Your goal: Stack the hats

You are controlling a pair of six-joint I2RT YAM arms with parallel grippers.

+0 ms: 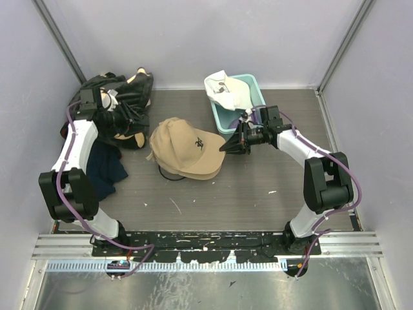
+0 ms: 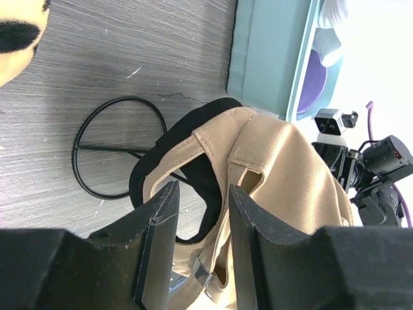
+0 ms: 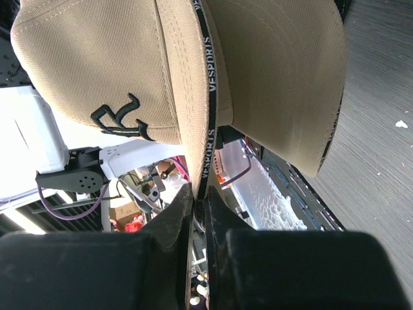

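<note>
The tan cap (image 1: 184, 147) with a black logo sits mid-table on top of another tan cap (image 2: 200, 165), whose edge shows under it. My right gripper (image 1: 227, 146) is shut on the front edge of the tan cap's brim. My left gripper (image 1: 129, 123) is open at the tan cap's back left, and in the left wrist view its jaws (image 2: 200, 190) frame the tan back strap (image 2: 222, 258). The white cap (image 1: 227, 90) lies in the teal bin (image 1: 222, 119), over the purple cap (image 2: 316, 84).
A black wire ring stand (image 2: 116, 148) lies on the table under the caps. Black fabric with tan flower shapes (image 1: 122, 97) is piled at the back left, and dark navy clothing (image 1: 106, 165) lies by the left arm. Walls close in the sides and back.
</note>
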